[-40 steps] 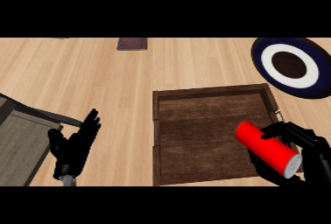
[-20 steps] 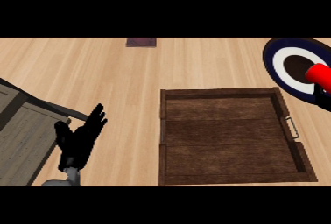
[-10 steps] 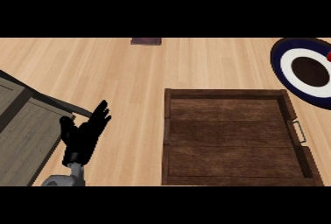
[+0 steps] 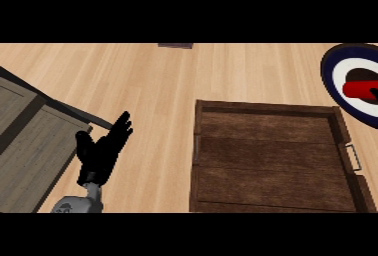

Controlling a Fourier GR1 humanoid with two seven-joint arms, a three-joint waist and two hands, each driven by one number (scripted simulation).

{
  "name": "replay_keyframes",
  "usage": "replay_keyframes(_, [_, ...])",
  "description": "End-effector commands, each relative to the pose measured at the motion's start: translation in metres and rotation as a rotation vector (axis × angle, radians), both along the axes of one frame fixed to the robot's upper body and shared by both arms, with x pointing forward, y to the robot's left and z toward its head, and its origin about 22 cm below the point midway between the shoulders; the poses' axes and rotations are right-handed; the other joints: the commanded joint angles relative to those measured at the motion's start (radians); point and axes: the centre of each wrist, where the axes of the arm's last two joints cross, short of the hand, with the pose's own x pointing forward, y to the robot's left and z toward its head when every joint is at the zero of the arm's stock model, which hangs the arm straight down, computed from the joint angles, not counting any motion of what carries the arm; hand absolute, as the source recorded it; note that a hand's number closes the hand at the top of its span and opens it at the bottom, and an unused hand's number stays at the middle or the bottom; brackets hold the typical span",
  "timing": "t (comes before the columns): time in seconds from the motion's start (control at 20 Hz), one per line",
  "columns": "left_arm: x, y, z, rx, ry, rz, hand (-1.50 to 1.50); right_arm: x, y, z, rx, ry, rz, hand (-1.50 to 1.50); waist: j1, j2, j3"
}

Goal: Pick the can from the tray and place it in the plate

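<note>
The right hand holds a red cylindrical can (image 4: 361,89) over the round navy-and-white plate (image 4: 336,75) beside a dark wooden tray (image 4: 270,158). The black left hand (image 4: 101,152) rests released, fingers straight.

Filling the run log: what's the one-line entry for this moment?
can: in right hand, over plate | tray: no can | left hand: open, resting | right hand: partly in view, holding can

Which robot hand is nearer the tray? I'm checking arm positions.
Left. The left robot hand rests open on the counter just left of the tray. The right robot hand is partly in view at the right edge, holding the can.
</note>
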Motion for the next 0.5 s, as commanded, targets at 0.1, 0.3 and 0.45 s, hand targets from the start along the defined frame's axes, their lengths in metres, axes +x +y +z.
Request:
replay_keyframes(0.1, [-0.006, 0.0, -0.005, -0.011, 0.037, -0.009, 0.0, 0.004, 0.003, -0.003, 0.051, 0.061, 0.124, -1.5, 0.012, 0.003, 0.002])
replay_keyframes(0.3, [-0.003, -0.001, -0.003, -0.005, 0.043, -0.004, 0.0, 0.013, 0.014, -0.004, 0.143, -0.08, 0.191, -1.5, 0.004, 0.005, 0.004])
replay_keyframes(0.45, [-0.006, -0.009, -0.012, -0.012, 0.049, 0.001, 0.0, 0.019, 0.021, -0.003, 0.256, -0.217, 0.192, -1.5, -0.012, 0.005, 0.003])
